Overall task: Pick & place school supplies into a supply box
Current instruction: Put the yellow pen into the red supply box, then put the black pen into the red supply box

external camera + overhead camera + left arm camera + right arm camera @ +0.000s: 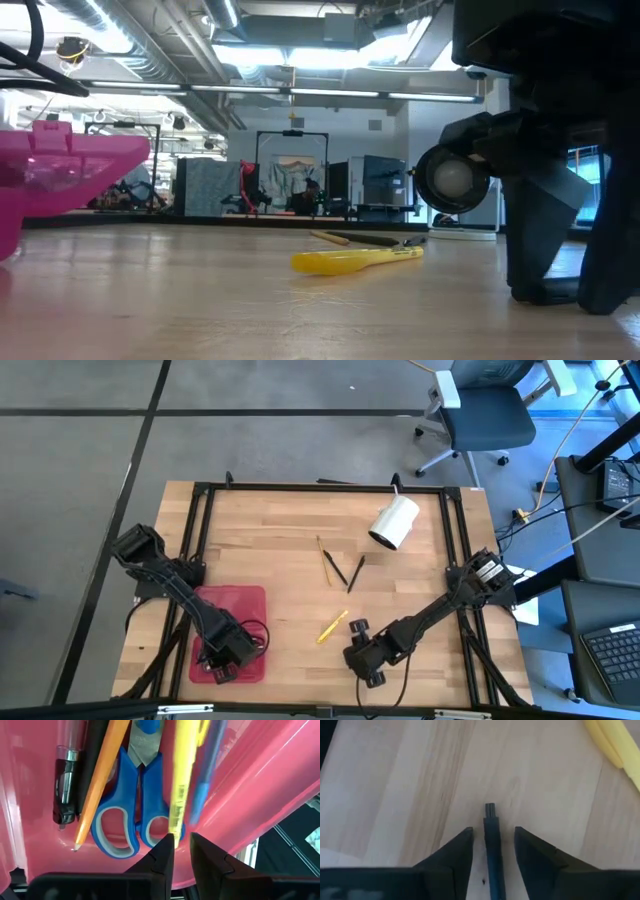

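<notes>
- Right end effector (pixel 492 845) is low over the worktop (pixel 290 540) near its front edge, fingers apart and straddling a thin dark pen (pixel 491 840). The fingers look clear of it on both sides, so it is not gripped.
- The pen's long axis runs straight along the gap between the fingers, tip pointing forward, away from the wrist. My read is that closing squarely on it is all the coming move needs.
- A yellow pen (pixel 333 626) lies just beside this end effector, ahead and off to one side, axis slanted. The right arm is clearly the nearer arm for it.
- Farther ahead, well apart, three thin pencils (pixel 340 566) lie loosely fanned mid-worktop, with a white cylinder (pixel 394 522) beyond them.
- Left end effector (pixel 181 847) is down inside the red supply box (pixel 245 600), fingers narrow with a small gap. The end of a yellow pen (pixel 178 775) sits right at the tips; I cannot tell whether it is pinched or let go.
- Directly ahead of the left fingers in the box lie blue-handled scissors (pixel 131 815), an orange pencil (pixel 100 775), a black pen (pixel 65 785) and a blue pen (pixel 205 780), all roughly parallel.
- Judgement: the box is mostly loaded and a handful of supplies remain outside.
</notes>
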Tool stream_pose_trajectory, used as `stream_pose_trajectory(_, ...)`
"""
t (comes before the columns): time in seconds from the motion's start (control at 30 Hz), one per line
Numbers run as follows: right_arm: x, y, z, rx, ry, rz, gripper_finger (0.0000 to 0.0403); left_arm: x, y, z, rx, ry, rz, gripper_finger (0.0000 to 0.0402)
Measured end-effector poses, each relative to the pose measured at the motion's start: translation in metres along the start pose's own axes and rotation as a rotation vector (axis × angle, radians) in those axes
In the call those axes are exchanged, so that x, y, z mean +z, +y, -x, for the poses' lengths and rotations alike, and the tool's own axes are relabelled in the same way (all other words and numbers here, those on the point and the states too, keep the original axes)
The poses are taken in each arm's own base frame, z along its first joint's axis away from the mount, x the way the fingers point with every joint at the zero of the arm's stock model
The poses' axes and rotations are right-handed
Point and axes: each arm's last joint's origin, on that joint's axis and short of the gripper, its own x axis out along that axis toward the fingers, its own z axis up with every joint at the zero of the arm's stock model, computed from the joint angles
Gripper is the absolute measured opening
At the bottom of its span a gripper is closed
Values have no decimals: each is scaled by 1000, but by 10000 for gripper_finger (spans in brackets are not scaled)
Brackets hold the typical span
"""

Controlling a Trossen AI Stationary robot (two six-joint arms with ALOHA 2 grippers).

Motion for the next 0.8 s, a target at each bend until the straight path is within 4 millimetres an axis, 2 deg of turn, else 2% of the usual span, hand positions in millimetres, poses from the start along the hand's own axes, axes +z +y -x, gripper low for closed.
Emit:
stream_pose_trajectory(0.3, -1, 0, -1, 0, 3, -1, 71, -1, -1, 1, -3, 12, -44, 51)
stream_pose_trajectory(0.47, -1, 0, -1, -2, 6, -1, 32, -2, -13, 10, -39, -15, -114, 55)
stream_pose_trajectory(0.8, 5, 1, 2, 0, 0, -49, 42, -4, -42, 35, -117, -131, -217, 52)
